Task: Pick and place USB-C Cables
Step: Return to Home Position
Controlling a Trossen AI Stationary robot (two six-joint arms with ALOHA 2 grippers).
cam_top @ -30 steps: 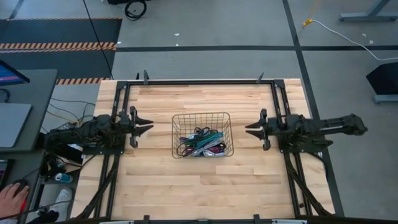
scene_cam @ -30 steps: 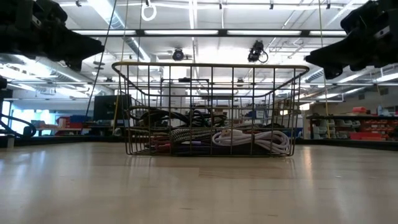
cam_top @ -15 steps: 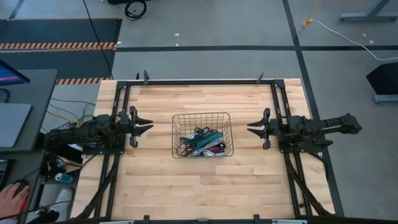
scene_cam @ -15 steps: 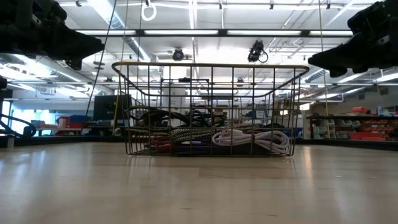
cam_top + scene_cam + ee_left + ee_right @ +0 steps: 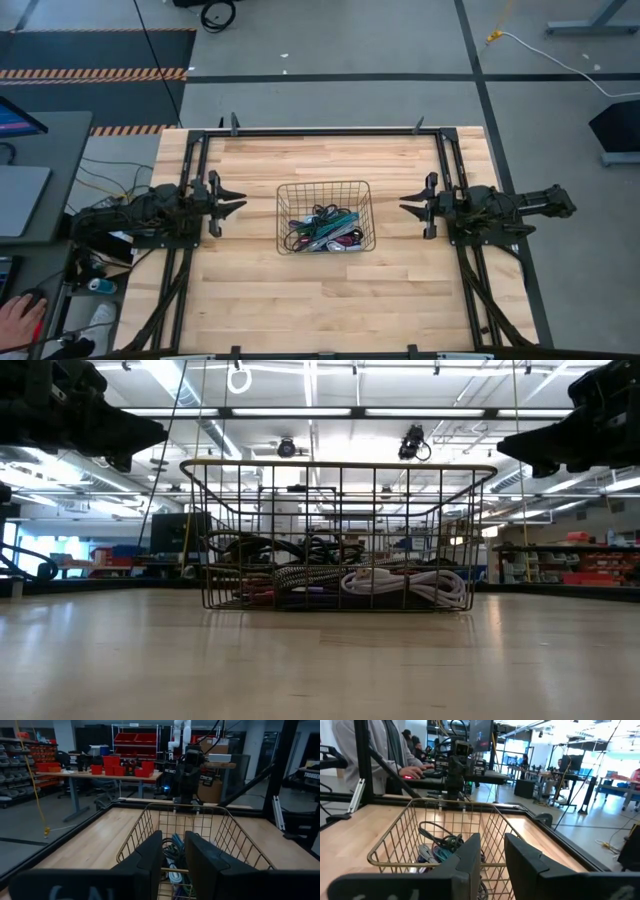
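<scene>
A dark wire-mesh basket (image 5: 323,217) stands mid-table and holds the USB-C cables (image 5: 322,232), a heap of black, green, purple and pale bundles on its floor. The low view shows a pale coil (image 5: 405,582) and black loops (image 5: 300,547) through the mesh. My left gripper (image 5: 241,201) hovers open left of the basket, pointing at it. My right gripper (image 5: 402,208) hovers open to the basket's right, facing it. Both hang above the table, about level with the basket's rim (image 5: 338,464). Each wrist view looks past its fingers into the basket (image 5: 200,827) (image 5: 445,832).
Black frame rails (image 5: 320,131) run along the table's far edge and both sides. Bare wood lies in front of and behind the basket. A person's hand (image 5: 18,318) rests off the table's near left corner; a person (image 5: 370,750) stands beyond the left side.
My right gripper has drawn back a little toward the table's right edge, away from the basket, and has risen slightly. Its arm has folded in. The basket and cables have stayed put.
</scene>
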